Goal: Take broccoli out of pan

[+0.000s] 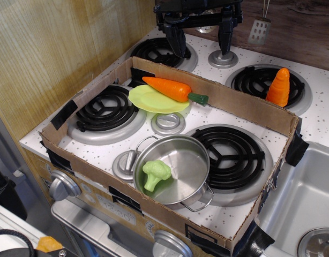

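Note:
The broccoli (pixel 156 174) is a small light-green toy. It lies inside the pan (pixel 194 155), against its left wall. The pan is a shiny steel pot with two wire loop handles, standing near the front of the toy stove, partly on the right front burner (pixel 234 155). My gripper (pixel 202 37) hangs at the top of the view, above the back of the stove and far from the pan. Its two black fingers are spread apart and hold nothing.
A low cardboard wall (pixel 218 96) frames the front burners. A yellow-green plate (pixel 154 100) with a toy carrot (pixel 172 88) lies behind the pan. An orange cone-shaped toy (pixel 278 87) stands on the back right burner. A sink (pixel 304 198) is at the right.

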Motion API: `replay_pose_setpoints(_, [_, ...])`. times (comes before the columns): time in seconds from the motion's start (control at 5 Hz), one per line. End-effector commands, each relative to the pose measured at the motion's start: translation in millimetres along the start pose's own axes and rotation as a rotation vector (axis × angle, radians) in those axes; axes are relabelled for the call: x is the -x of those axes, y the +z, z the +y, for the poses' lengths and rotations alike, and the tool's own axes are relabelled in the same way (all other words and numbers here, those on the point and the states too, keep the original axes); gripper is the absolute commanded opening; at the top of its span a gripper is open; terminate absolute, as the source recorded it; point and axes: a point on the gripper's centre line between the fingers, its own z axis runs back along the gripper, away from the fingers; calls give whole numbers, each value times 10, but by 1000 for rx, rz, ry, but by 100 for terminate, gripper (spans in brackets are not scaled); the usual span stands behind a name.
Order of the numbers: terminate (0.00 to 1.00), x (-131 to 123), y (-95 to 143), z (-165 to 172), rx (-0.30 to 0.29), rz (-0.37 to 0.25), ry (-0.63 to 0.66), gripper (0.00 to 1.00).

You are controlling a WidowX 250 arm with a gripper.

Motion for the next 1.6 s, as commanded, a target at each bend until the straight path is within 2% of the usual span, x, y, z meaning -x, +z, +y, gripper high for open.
replay_pose_setpoints(0.0, [0, 0, 0, 0, 0, 0, 0, 100])
replay_pose_setpoints(0.2, [0, -6, 156, -56, -54, -41, 151, 100])
replay_pose_setpoints(0.4, [0, 71, 342, -142, -148, -79, 250, 100])
replay_pose_setpoints(0.6, [0, 265, 457, -149, -169, -77, 503, 100])
replay_pose_setpoints(0.8, [0, 518, 479, -161, -110, -73, 769, 100])
replay_pose_setpoints(1.0, [0, 692, 435, -160, -146, -111, 1014, 100])
replay_pose_setpoints(1.2, [0, 807, 350, -89, -182, -125, 1178, 100])
replay_pose_setpoints(1.4, [0, 921, 239, -32, -202, -133, 1289, 100])
